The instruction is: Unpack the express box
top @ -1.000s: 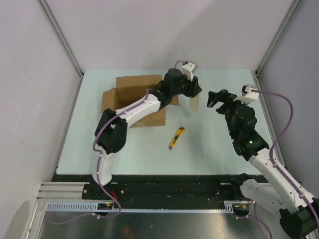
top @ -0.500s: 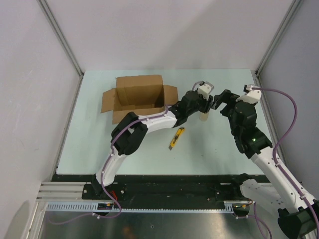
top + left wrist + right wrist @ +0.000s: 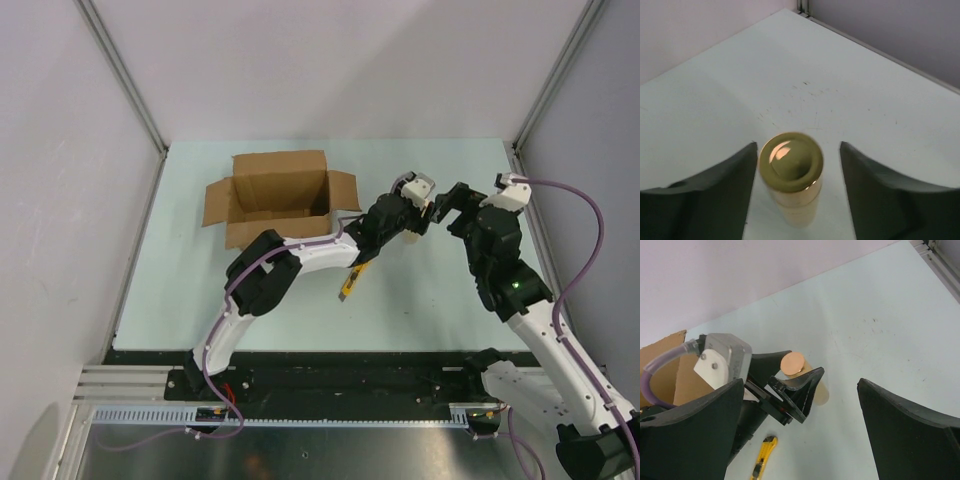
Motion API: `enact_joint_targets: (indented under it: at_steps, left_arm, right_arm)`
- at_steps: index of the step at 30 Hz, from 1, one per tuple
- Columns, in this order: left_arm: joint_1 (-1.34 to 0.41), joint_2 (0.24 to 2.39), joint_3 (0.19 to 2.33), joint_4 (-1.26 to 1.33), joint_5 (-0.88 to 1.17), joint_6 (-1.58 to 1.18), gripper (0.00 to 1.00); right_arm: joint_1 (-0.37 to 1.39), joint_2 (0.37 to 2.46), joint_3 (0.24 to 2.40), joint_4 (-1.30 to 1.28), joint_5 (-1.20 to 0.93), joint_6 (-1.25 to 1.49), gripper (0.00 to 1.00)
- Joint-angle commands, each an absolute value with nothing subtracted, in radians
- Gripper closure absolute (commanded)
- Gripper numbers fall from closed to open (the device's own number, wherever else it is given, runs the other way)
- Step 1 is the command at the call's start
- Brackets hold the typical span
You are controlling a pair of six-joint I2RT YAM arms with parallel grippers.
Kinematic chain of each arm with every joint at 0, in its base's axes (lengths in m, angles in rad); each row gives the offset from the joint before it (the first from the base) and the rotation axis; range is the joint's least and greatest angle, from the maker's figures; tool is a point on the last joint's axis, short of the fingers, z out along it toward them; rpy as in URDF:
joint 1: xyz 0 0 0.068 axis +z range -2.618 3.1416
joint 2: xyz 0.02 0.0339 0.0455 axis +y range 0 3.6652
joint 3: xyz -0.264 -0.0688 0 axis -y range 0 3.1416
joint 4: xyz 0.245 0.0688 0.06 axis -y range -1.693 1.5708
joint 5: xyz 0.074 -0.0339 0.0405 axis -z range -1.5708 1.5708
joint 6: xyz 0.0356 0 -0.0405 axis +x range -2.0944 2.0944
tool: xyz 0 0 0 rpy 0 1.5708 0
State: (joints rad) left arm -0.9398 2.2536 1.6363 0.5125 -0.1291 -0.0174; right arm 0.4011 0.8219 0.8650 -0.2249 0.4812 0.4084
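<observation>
left claw (image 3: 798, 150) spread around upright gold cylinder (image 3: 791, 172), right claw (image 3: 800, 385) wide apart, empty

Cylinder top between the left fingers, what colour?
Shiny gold cylinder top, clearest in the left wrist view.

Bright, even light from overhead, shadows pretty soft on the table (image 3: 440, 300). Small glare spot on the gold cap (image 3: 790, 160) in left wrist cam. Left fingers (image 3: 705, 200) & right fingers (image 3: 685, 440) are dark, blurry up close. Top view's sharp tbh.
</observation>
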Motion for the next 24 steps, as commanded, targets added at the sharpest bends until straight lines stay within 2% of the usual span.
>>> enact_joint_targets:
  at_steps: [1, 7, 10, 16, 19, 24]
  left_arm:
    - [-0.94, 2.174, 1.635, 0.598, -0.137, 0.006, 0.22]
    - [-0.94, 2.122, 1.617, 0.598, -0.094, -0.032, 0.01]
    - [-0.94, 2.065, 1.556, 0.597, -0.101, -0.073, 0.0]
    - [-0.937, 1.758, 1.358, 0.589, -0.042, -0.12, 0.0]
    - [-0.925, 1.605, 1.33, 0.467, -0.037, -0.135, 0.0]
    - [-0.874, 1.354, 1.324, 0.053, -0.078, -0.179, 0.0]
  right_arm:
    - [0.391, 0.784, 0.91, -0.215, 0.483, 0.417, 0.0]
    - [0.38, 0.762, 0.914, -0.189, 0.477, 0.428, 0.0]
    - [0.371, 0.753, 0.942, -0.204, 0.492, 0.44, 0.0]
    - [0.318, 0.738, 0.962, -0.202, 0.496, 0.491, 0.0]
    - [0.285, 0.742, 0.963, -0.21, 0.453, 0.494, 0.0]
    - [0.242, 0.798, 0.992, -0.241, 0.375, 0.466, 0.0]
